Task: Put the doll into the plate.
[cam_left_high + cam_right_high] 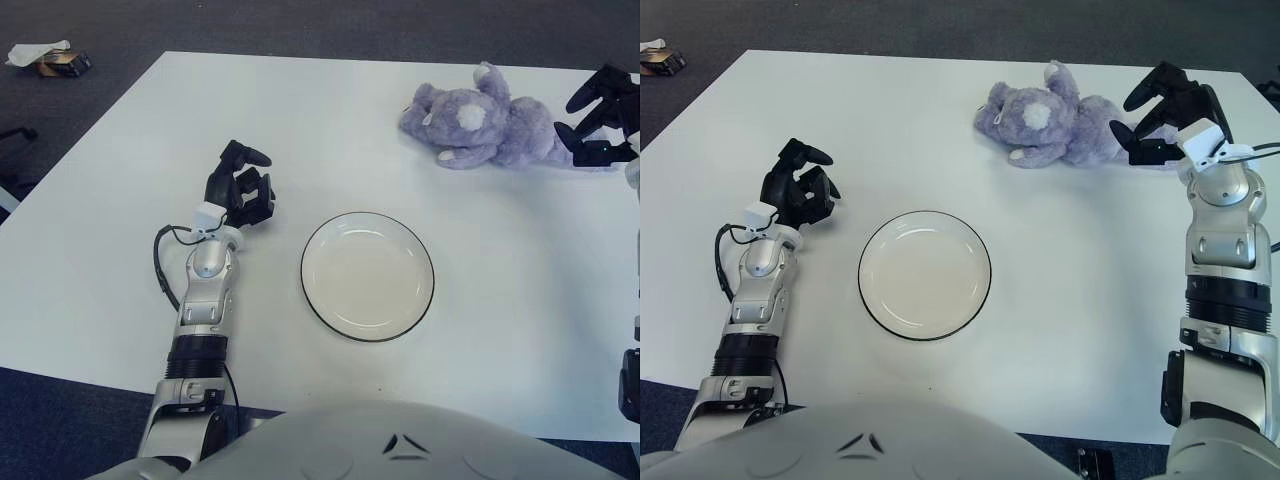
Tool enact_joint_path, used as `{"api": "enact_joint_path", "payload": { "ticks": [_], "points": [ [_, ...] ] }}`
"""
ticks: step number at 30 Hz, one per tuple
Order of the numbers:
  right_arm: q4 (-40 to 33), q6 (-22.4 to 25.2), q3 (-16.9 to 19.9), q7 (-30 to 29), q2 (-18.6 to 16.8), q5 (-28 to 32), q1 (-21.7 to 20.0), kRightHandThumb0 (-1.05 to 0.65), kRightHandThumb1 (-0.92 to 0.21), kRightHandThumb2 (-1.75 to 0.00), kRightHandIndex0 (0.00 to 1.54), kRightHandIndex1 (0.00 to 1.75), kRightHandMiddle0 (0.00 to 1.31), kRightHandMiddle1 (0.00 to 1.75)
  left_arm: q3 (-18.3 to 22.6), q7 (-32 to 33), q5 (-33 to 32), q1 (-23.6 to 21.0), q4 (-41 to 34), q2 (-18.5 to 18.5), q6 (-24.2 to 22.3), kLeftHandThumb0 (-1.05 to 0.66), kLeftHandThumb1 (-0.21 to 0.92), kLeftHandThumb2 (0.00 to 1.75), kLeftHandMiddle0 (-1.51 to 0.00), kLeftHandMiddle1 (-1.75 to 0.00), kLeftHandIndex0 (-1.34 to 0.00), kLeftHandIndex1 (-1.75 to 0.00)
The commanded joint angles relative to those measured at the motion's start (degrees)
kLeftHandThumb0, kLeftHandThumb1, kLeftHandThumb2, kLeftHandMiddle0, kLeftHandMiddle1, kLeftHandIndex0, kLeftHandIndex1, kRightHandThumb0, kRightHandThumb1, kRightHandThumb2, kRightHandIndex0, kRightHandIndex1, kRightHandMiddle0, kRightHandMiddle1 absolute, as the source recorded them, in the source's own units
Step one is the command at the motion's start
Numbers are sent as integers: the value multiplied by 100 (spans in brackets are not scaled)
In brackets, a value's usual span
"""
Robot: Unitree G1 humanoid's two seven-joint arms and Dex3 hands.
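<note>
A purple plush doll (480, 125) lies on its side at the far right of the white table. The round white plate (367, 275) with a dark rim sits empty in the middle, well in front of the doll. My right hand (1147, 122) hovers at the doll's right end with its fingers mostly closed, holding nothing. My left hand (240, 190) shows to the left of the plate, fingers loosely curled and holding nothing.
The table's far edge (400, 58) runs just behind the doll, and its right edge is close to my right arm. A small piece of clutter (50, 60) lies on the dark floor at the far left. A black cable (162, 262) loops beside my left wrist.
</note>
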State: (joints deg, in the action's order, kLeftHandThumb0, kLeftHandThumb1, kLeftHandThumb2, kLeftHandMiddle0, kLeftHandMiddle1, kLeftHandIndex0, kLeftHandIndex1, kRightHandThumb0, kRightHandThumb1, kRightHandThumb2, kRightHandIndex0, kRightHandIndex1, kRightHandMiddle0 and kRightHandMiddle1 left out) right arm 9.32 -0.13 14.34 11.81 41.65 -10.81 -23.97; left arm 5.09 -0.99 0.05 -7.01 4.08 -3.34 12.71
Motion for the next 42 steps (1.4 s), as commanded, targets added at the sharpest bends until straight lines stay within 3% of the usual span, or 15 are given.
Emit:
{"api": "enact_joint_path", "payload": {
  "ticks": [1,9,10,11,13,17,26,42],
  "points": [
    [85,-149,-80,-139,134,-179,-145,-1,-57,-92,55,152,28,169,-20,33,-4,240,156,36,-35,-40,59,97,-85,-175,-40,-175],
    [394,-334,-215,-165,254,-335,-352,-1,-77,-61,51,145,22,162,-43,43,42,268,144,37,-34,-41,58,99,-87,-175,-41,-175],
    [498,-368,-256,-134,277,-338,-431,-13,-82,-53,47,138,26,162,-46,52,42,273,133,47,-63,-41,57,99,-87,-175,-41,-175],
    [572,-394,-285,-117,291,-339,-486,-35,-84,-49,44,131,19,155,-48,57,41,276,125,56,-83,-41,57,100,-88,-175,-42,-175],
    [768,-484,-354,-105,320,-351,-603,-56,-85,-46,40,124,14,148,-50,60,34,281,110,70,-118,-41,57,100,-88,-175,-42,-175],
    [1249,-729,-520,-77,391,-416,-873,-76,-89,-42,31,118,5,141,-48,45,5,284,86,87,-172,-41,56,101,-89,-175,-42,-175],
    [1845,-1168,-911,117,608,-622,-1292,-90,-92,-43,20,112,0,121,-56,2,-43,290,77,93,-238,-41,57,100,-87,-175,-42,-175],
    [2942,-1739,-1674,189,726,-1196,-2132,-102,-92,-45,18,91,0,99,-93,-52,-19,318,68,33,-259,-40,59,97,-90,-175,-40,-175]
  ]
}}
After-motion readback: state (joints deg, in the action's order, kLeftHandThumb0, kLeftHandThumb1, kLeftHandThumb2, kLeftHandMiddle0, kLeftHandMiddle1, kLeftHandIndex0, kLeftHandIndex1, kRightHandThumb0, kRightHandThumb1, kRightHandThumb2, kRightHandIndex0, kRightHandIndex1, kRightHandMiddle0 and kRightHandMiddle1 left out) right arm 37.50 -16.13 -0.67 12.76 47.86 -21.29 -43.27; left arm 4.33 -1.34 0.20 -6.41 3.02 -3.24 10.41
